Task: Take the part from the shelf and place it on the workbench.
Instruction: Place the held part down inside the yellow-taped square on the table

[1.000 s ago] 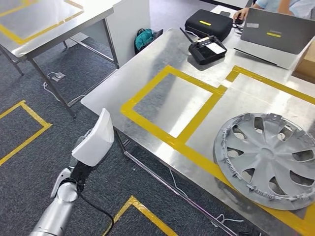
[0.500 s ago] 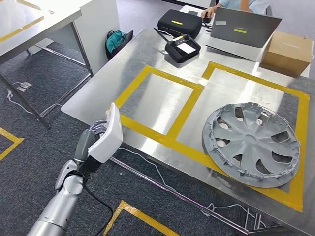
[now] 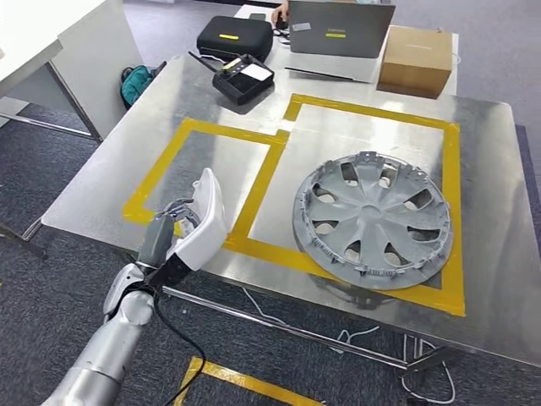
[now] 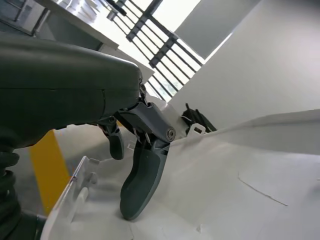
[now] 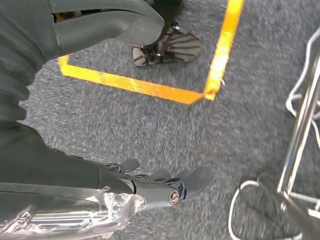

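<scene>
Grey carpet with yellow floor tape surrounds a shiny metal workbench [image 3: 484, 211] marked with yellow tape rectangles. At its near left edge the left hand [image 3: 167, 238] grips a white curved plastic part [image 3: 203, 222], its thick grey thumb [image 4: 145, 177] pressed on the part's white surface with the darker fingers curled behind; the part sits over the bench edge by the left taped rectangle. Inside the right rectangle lies a grey plastic wheel cover [image 3: 372, 218]. The right hand [image 5: 166, 185] hangs over the carpet, fingers extended and holding nothing.
</scene>
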`<state>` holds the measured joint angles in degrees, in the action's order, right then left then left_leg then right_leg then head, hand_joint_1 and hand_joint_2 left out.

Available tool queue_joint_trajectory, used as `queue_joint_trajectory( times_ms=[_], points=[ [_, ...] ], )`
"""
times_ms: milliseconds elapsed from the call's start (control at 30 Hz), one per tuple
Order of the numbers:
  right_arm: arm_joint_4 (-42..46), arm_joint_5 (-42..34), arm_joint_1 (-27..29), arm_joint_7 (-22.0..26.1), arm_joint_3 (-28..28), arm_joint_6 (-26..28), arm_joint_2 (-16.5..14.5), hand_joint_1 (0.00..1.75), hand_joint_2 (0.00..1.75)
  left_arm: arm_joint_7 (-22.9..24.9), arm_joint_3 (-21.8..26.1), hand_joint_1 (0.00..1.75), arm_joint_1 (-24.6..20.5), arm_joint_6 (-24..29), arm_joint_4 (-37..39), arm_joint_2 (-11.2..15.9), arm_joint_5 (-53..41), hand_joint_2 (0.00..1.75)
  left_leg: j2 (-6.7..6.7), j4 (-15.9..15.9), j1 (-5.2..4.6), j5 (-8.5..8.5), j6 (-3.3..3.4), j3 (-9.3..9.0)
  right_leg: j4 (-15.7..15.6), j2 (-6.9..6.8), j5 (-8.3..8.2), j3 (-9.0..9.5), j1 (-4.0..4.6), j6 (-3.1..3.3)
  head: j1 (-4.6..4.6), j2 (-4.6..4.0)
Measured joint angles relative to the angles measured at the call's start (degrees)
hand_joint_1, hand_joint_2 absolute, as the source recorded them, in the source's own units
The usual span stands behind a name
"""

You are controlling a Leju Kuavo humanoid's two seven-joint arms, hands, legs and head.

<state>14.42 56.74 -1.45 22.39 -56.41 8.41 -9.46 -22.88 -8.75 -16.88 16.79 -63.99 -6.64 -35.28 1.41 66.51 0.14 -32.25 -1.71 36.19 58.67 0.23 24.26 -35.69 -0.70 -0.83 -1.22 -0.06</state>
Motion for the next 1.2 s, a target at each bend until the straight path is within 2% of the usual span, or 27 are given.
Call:
queue_joint_trajectory(
  times_ms=[33, 67, 100, 133, 167, 200, 233, 267, 300, 367, 400, 433, 500, 533, 567, 600, 633, 700, 733, 767, 800, 900, 933, 1067, 1200],
  points=[
    [0.0, 0.2, -0.2, 0.0, 0.0, -0.1, 0.0, 0.00, 1.75, 0.4, -0.1, 1.75, -0.4, 0.2, 0.5, 0.0, -0.4, 1.75, -0.59, 3.8, 0.04, -1.46, -0.07, 1.88, 0.0, 0.78, -0.06, -0.08, -0.04, 0.11, 0.05, 0.01],
    [0.0, 0.4, -0.2, 0.0, 0.0, -0.1, 0.0, 0.00, 1.75, 0.8, -0.2, 1.75, -0.7, 0.4, 1.0, 0.0, -0.9, 1.75, -0.83, 6.4, 0.06, -2.05, -0.10, 3.24, 0.0, 1.60, -0.11, -0.12, -0.05, 0.13, 0.07, 0.01],
    [-0.1, 0.6, -0.2, 0.0, 0.0, -0.2, 0.0, 0.00, 1.75, 1.1, -0.3, 1.75, -1.0, 0.5, 1.5, 0.0, -1.2, 1.75, -0.97, 7.1, 0.09, -1.52, -0.07, 3.74, 0.0, 2.45, -0.16, -0.13, -0.08, 0.09, 0.06, 0.02],
    [-0.2, 0.7, -0.2, -0.1, 0.0, -0.2, 0.0, 0.00, 1.75, 1.6, -0.4, 1.75, -1.4, 0.7, 2.0, 0.0, -1.6, 1.75, -1.18, 5.6, 0.14, 0.03, 0.00, 3.20, 0.0, 3.29, -0.23, -0.13, -0.12, 0.00, 0.06, 0.02],
    [-0.2, 0.9, -0.1, -0.1, 0.0, -0.3, 0.0, 0.00, 1.75, 2.0, -0.4, 1.75, -2.0, 1.0, 2.6, 0.0, -2.1, 1.75, -1.74, 2.4, 0.25, 2.20, 0.07, 1.76, 0.0, 4.13, -0.32, -0.13, -0.20, -0.18, 0.06, 0.02],
    [-0.3, 1.1, -0.2, -0.2, 0.0, -0.3, 0.0, 0.00, 1.75, 2.6, -0.5, 1.75, -2.7, 1.3, 3.2, 0.0, -2.6, 1.75, -2.96, -1.5, 0.45, 4.16, 0.09, 0.04, 0.1, 4.91, -0.42, -0.20, -0.20, -0.45, 0.08, 0.01],
    [-0.3, 1.3, -0.3, -0.2, 0.0, -0.3, 0.0, 0.00, 1.75, 3.1, -0.5, 1.75, -3.5, 1.8, 3.9, 0.0, -3.3, 1.75, -4.16, -5.0, 0.69, 5.38, 0.15, -1.55, 0.2, 5.65, -0.51, -0.41, -0.18, -0.73, 0.09, 0.01],
    [-0.3, 1.5, -0.4, -0.3, 0.0, -0.3, 0.0, 0.00, 1.75, 3.6, -0.6, 1.75, -4.2, 2.2, 4.7, -0.1, -4.0, 1.75, -5.10, -7.2, 0.83, 5.94, 0.26, -2.56, 0.3, 6.30, -0.66, -0.68, -0.18, -1.09, 0.08, 0.01],
    [-0.3, 1.7, -0.4, -0.3, 0.0, -0.3, 0.0, 0.00, 1.75, 4.2, -0.6, 1.75, -4.9, 2.7, 5.5, -0.2, -4.9, 1.75, -5.56, -8.2, 0.84, 5.89, 0.47, -2.94, 0.2, 6.88, -0.85, -0.95, -0.22, -1.46, 0.15, 0.01],
    [-0.4, 2.0, -0.1, -0.4, 0.0, -0.4, 0.0, 0.00, 1.75, 5.7, -1.0, 1.75, -6.2, 3.6, 7.3, -0.6, -7.0, 1.75, -4.65, -8.5, 0.71, 5.99, 1.27, -2.95, -0.1, 7.57, -1.28, -1.44, -0.46, -2.22, 0.23, 0.02],
    [-0.4, 2.2, 0.0, -0.4, 0.0, -0.5, 0.1, 0.00, 1.75, 6.5, -1.3, 1.75, -7.0, 4.0, 8.2, -0.8, -8.1, 1.75, -4.11, -8.6, 0.72, 6.15, 1.70, -2.94, 0.2, 6.74, -1.07, -1.80, -0.41, -2.53, 0.10, 0.02],
    [-0.5, 2.4, 0.0, -0.5, 0.0, -0.5, 0.1, 0.00, 1.75, 7.1, -1.6, 1.75, -7.8, 4.4, 9.2, -1.1, -9.0, 1.75, -3.52, -8.7, 0.74, 6.29, 2.12, -2.95, 1.5, 5.27, -0.26, -2.58, -0.30, -2.77, -0.20, 0.01],
    [-0.5, 2.6, -0.4, -0.5, 0.0, -0.6, 0.1, 0.00, 1.75, 8.5, -2.0, 1.75, -9.1, 4.9, 11.0, -1.3, -11.0, 1.75, -2.13, -8.8, 0.54, 6.31, 2.68, -2.95, 7.8, 1.67, 3.08, -5.58, -0.05, -3.07, -0.74, 0.01],
    [-0.6, 2.7, -0.6, -0.5, 0.0, -0.6, 0.1, 0.00, 1.75, 9.3, -2.2, 1.75, -9.6, 5.2, 11.9, -1.4, -12.2, 1.75, -1.36, -8.8, 0.37, 6.26, 2.83, -2.95, 11.9, 0.73, 4.87, -7.45, -0.05, -3.15, -0.82, 0.01],
    [-0.6, 2.7, -0.7, -0.5, 0.0, -0.7, 0.1, 0.00, 1.75, 10.3, -2.4, 1.75, -10.0, 5.5, 12.9, -1.4, -13.5, 1.75, -0.71, -8.8, 0.25, 6.23, 2.90, -2.96, 15.0, 0.31, 5.97, -8.84, -0.05, -3.20, -0.80, 0.01],
    [-0.6, 2.8, -0.6, -0.5, -0.1, -0.8, 0.1, 0.00, 1.75, 11.5, -2.7, 1.75, -10.6, 5.7, 13.9, -1.4, -15.1, 1.75, -0.20, -8.8, 0.18, 6.20, 2.92, -2.96, 16.3, 0.13, 6.07, -9.27, -0.05, -3.18, -0.80, 0.01],
    [-0.6, 3.0, -0.6, -0.4, -0.1, -0.9, 0.1, 0.00, 1.75, 12.7, -3.0, 1.75, -11.3, 6.0, 14.9, -1.5, -16.9, 1.75, 0.18, -8.7, 0.15, 6.18, 2.91, -2.98, 15.2, 0.09, 5.11, -8.47, -0.04, -3.11, -0.80, 0.01],
    [-0.6, 3.4, -0.5, -0.3, -0.1, -1.0, 0.1, 0.00, 1.75, 15.7, -3.9, 1.75, -13.1, 6.3, 17.1, -1.8, -20.8, 1.75, 0.67, -8.7, 0.13, 6.10, 2.76, -3.06, 7.7, -0.33, 1.83, -4.17, -0.02, -2.84, -0.81, 0.02],
    [-0.6, 3.6, -0.6, -0.3, -0.1, -1.1, 0.1, 0.00, 1.75, 17.3, -4.3, 1.75, -14.2, 6.5, 18.2, -1.9, -22.8, 1.75, 0.80, -8.6, 0.00, 6.03, 2.60, -3.03, 3.9, -0.65, 0.76, -1.97, 0.09, -2.63, -0.80, 0.01],
    [-0.7, 3.9, -0.7, -0.2, -0.1, -1.2, 0.1, 0.00, 1.75, 18.9, -4.7, 1.75, -15.4, 6.6, 19.4, -2.0, -24.9, 1.75, 0.86, -8.6, -0.13, 6.01, 2.41, -2.97, 1.3, -0.92, 0.21, -0.47, 0.14, -2.44, -0.76, 0.01],
    [-0.7, 4.2, -0.8, -0.2, -0.1, -1.3, 0.1, 0.00, 1.75, 20.5, -5.1, 1.75, -16.4, 6.7, 20.7, -2.0, -27.0, 1.75, 0.86, -8.5, -0.29, 6.04, 2.40, -2.88, 0.1, -1.10, 0.17, 0.20, 0.18, -2.38, -0.74, 0.01],
    [-0.9, 4.7, -0.9, -0.2, -0.1, -1.7, 0.0, 0.00, 1.75, 24.2, -6.1, 1.75, -19.0, 6.8, 24.3, -1.9, -31.7, 1.75, 0.85, -8.7, -0.48, 6.34, 2.86, -2.85, -0.1, -0.79, -0.07, 0.24, 0.17, -2.44, -0.66, 0.01],
    [-0.9, 4.8, -0.9, -0.3, -0.1, -1.7, 0.0, 0.00, 1.75, 24.7, -6.3, 1.75, -19.7, 6.8, 25.2, -1.9, -32.3, 1.75, 0.87, -9.0, -0.46, 6.46, 2.81, -2.88, -0.1, -0.70, -0.08, 0.15, 0.20, -2.37, -0.65, 0.00],
    [-1.0, 5.0, -0.9, -0.3, -0.1, -1.8, 0.0, 0.00, 1.75, 26.0, -6.9, 1.75, -21.4, 6.8, 27.7, -1.8, -33.6, 1.75, 0.90, -9.6, -0.42, 6.91, 2.04, -2.88, -0.1, -0.64, -0.14, -0.13, 0.29, -1.88, -0.66, 0.01],
    [-1.1, 6.2, -0.9, -0.7, 0.0, -2.0, 0.0, 0.00, 1.75, 31.7, -7.6, 1.75, -22.9, 6.6, 30.4, -1.3, -39.3, 1.75, 0.89, -9.8, -0.37, 7.15, 1.46, -2.83, -0.1, -0.66, -0.27, -0.23, 0.34, -1.60, -0.68, 0.01]
  ],
)
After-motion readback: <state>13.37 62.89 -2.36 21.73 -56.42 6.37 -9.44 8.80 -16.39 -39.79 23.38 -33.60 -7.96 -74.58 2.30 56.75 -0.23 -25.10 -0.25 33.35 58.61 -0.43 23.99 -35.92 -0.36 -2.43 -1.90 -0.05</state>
